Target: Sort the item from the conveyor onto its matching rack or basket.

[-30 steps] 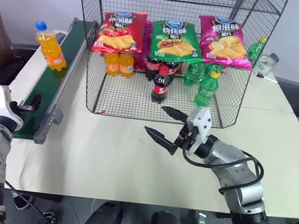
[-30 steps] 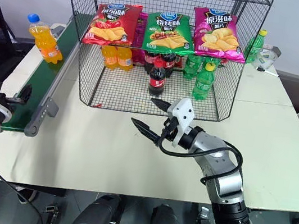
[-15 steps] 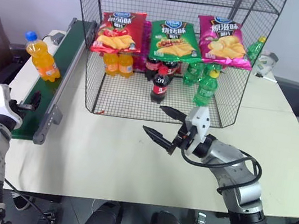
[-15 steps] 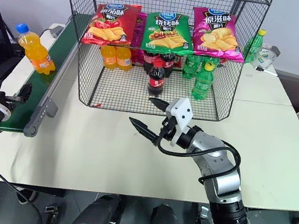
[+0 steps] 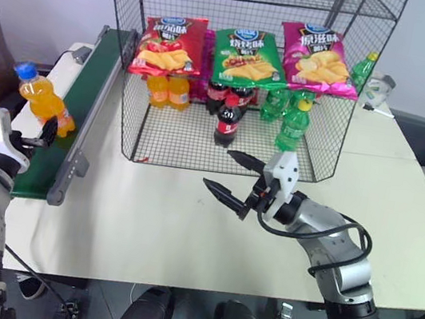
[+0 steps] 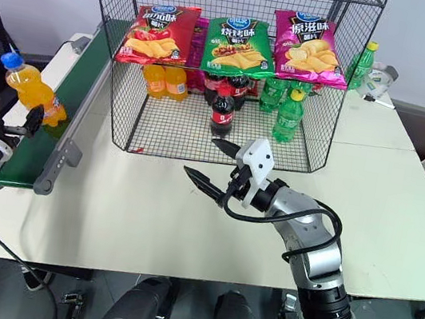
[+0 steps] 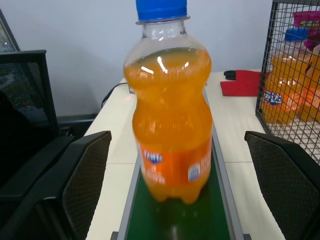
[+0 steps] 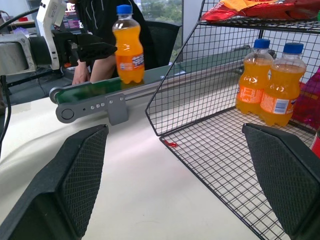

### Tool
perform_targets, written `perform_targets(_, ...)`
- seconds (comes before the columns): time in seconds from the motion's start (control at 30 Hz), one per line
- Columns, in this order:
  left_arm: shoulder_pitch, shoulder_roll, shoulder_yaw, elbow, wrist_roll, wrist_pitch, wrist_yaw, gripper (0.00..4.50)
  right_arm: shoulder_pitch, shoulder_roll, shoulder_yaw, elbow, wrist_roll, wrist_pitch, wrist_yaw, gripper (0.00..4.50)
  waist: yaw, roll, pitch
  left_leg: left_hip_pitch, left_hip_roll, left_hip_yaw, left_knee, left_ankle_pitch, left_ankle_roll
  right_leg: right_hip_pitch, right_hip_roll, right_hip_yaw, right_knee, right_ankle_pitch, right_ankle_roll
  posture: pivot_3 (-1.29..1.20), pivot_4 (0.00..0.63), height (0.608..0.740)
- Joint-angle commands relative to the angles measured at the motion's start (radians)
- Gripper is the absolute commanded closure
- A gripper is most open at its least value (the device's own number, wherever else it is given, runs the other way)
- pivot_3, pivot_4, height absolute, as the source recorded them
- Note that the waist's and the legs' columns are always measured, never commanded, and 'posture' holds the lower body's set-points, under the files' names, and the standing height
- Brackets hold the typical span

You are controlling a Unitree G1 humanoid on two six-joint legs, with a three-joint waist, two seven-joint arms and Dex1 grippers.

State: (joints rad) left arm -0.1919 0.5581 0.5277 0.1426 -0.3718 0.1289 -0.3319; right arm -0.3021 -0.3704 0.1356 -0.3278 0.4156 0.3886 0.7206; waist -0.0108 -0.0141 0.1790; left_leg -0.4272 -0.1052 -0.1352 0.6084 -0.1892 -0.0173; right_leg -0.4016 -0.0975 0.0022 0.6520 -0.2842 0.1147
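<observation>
One orange soda bottle [image 5: 40, 97] rode down conveyor [image 5: 83, 107] | left claw [image 7: 175, 165] open, just short of it | right claw [image 5: 234, 177] open

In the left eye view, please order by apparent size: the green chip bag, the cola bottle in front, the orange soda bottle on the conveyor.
1. Green chip bag, largest.
2. Orange soda bottle.
3. Cola bottle, smallest.

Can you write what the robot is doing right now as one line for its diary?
orange soda bottle: upright on conveyor | left gripper: open, bottle just beyond fingertips, not gripped | right gripper: open, before rack
</observation>
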Motion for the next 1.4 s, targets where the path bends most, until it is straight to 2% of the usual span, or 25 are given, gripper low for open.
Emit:
perform_targets(0.03,-0.011,0.021,0.028,-0.027,-0.014,-0.004,0.001,0.04,-0.013,0.007,-0.002,-0.045,0.014,-0.001,-0.002,0.00,0.000,0.000,0.000,0.000,0.000,0.000,0.000,0.000,0.000,0.000,0.000,0.000,0.000,0.000,0.000,0.00,0.150,0.740)
perform_targets(0.4,-0.006,0.016,0.028,-0.039,-0.034,0.006,0.002,0.04,-0.011,0.007,0.000,-0.049,0.016,0.005,0.003,0.00,0.000,0.000,0.000,0.000,0.000,0.000,0.000,0.000,0.000,0.000,0.000,0.000,0.000,0.000,0.000,0.00,0.150,0.740)
perform_targets(0.5,0.003,0.009,0.033,-0.056,-0.043,0.006,-0.002,0.82,-0.010,0.007,0.000,-0.048,0.016,0.003,0.005,0.00,0.000,0.000,0.000,0.000,0.000,0.000,0.000,0.000,0.000,0.000,0.000,0.000,0.000,0.000,0.000,0.00,0.150,0.740)
perform_targets(0.53,0.006,0.008,0.034,-0.060,-0.043,0.006,0.001,1.17,-0.009,0.007,0.000,-0.047,0.016,0.002,0.006,0.00,0.001,0.000,0.000,0.000,0.000,0.000,0.000,0.000,0.000,0.000,0.000,0.000,0.000,0.000,0.000,0.00,0.150,0.740)
perform_targets(0.57,0.010,0.009,0.036,-0.067,-0.043,0.007,0.005,1.74,-0.009,0.007,0.000,-0.047,0.016,0.002,0.006,0.00,0.001,0.000,0.000,0.000,0.000,0.000,0.000,0.000,0.000,0.000,0.000,0.000,0.000,0.000,0.000,0.00,0.150,0.740)
perform_targets(0.6,0.014,0.011,0.039,-0.079,-0.046,0.003,0.003,1.97,-0.008,0.007,0.000,-0.048,0.016,0.002,0.006,0.00,0.000,0.000,0.000,0.000,0.000,0.000,0.000,0.000,0.000,0.000,0.000,0.000,0.000,0.000,0.000,0.00,0.150,0.740)
perform_targets(0.93,-0.021,0.056,0.058,-0.257,-0.171,0.059,-0.046,1.97,-0.009,0.004,0.000,-0.051,0.018,0.005,0.008,0.00,0.001,-0.001,0.000,0.000,0.000,0.000,0.000,0.000,0.000,0.000,0.000,0.000,0.000,0.000,0.000,0.00,0.150,0.740)
perform_targets(1.2,-0.064,0.088,-0.075,-0.460,-0.330,0.256,-0.157,1.97,-0.020,-0.009,-0.023,-0.039,0.017,0.002,0.010,0.00,-0.001,-0.001,0.000,0.000,0.000,0.000,0.000,0.000,0.000,0.000,0.000,0.000,0.000,0.000,0.000,0.00,0.150,0.740)
perform_targets(1.23,-0.068,0.080,-0.100,-0.470,-0.334,0.275,-0.157,1.97,-0.020,-0.011,-0.029,-0.037,0.015,0.001,0.008,0.00,0.000,-0.001,0.000,0.000,0.000,0.000,0.000,0.000,0.000,0.000,0.000,0.000,0.000,0.000,0.000,0.00,0.150,0.740)
perform_targets(1.4,-0.110,-0.026,-0.274,-0.408,-0.179,0.247,-0.081,1.97,-0.018,-0.030,-0.069,-0.032,0.008,-0.002,-0.009,0.00,0.001,-0.001,0.000,0.000,0.000,0.000,0.001,0.000,0.000,0.004,0.000,0.000,0.001,0.000,0.000,0.00,0.150,0.740)
